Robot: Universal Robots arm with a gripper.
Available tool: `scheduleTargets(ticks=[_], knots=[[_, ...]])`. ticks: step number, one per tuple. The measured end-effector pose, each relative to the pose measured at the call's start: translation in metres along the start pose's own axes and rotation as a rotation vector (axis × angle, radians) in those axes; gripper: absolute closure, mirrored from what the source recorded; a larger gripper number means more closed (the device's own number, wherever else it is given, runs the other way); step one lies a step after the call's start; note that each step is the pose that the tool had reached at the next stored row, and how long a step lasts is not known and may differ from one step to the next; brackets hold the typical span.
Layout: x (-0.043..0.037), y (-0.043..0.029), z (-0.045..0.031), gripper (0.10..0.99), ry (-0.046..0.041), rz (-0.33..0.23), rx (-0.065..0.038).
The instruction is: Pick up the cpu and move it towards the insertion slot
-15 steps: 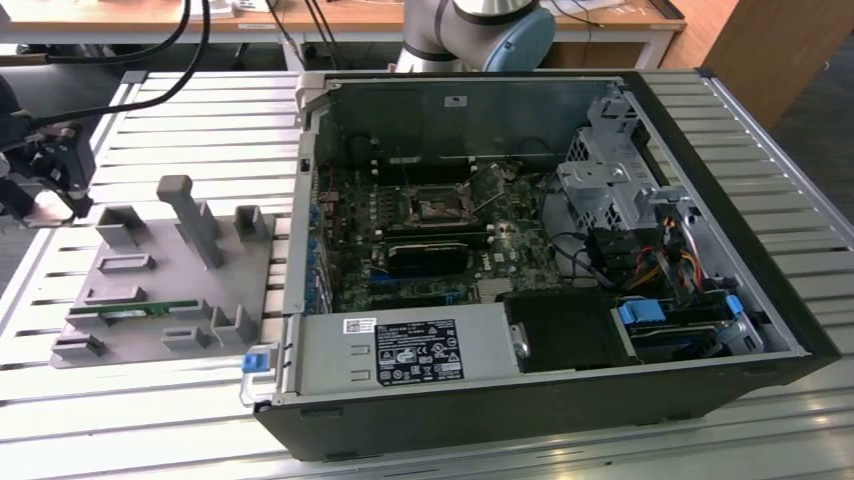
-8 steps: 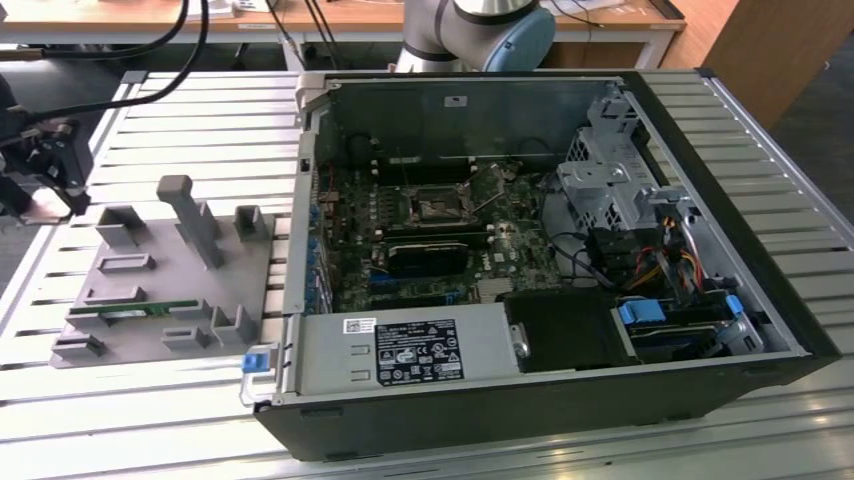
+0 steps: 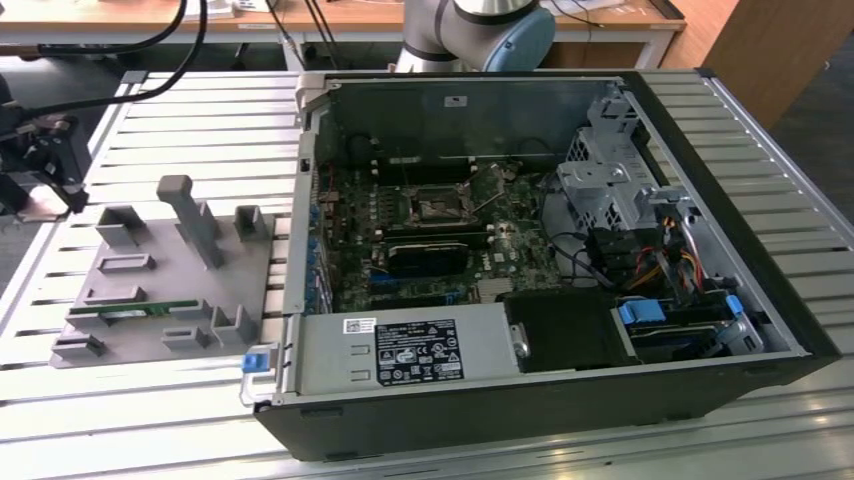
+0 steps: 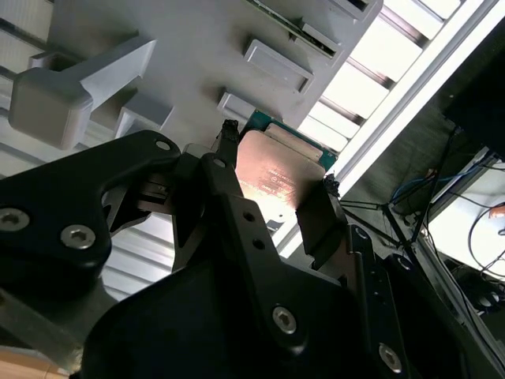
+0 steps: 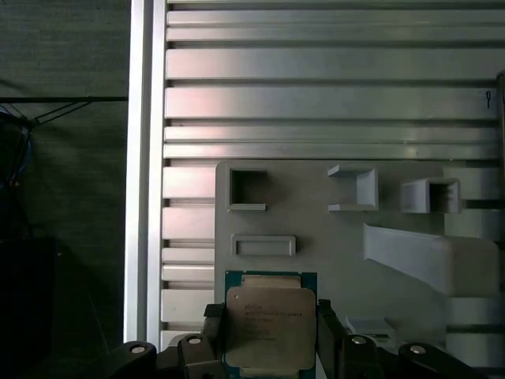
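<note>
The gripper has its jaws pinching two opposite edges of the cpu, holding it clear of the grey tray over the slatted table. The insertion slot lies well apart, inside the open computer case.

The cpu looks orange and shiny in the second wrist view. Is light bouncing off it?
Yes: in the second wrist view, glare tints the cpu face pinkish-orange, brightest near its middle; in the first wrist view the same face looks duller, greyish-beige, with no bright patch.
</note>
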State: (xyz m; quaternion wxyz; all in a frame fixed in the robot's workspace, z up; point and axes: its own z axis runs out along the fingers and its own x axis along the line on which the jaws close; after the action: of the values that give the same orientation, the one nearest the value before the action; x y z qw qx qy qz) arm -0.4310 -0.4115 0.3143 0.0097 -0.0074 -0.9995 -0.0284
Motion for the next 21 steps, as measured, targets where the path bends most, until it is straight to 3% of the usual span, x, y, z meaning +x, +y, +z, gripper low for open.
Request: scheduleTargets(ticks=[21], knots=[[0.0001,0.0003,-0.0061,0.541,-0.0003,0.006,0.000]])
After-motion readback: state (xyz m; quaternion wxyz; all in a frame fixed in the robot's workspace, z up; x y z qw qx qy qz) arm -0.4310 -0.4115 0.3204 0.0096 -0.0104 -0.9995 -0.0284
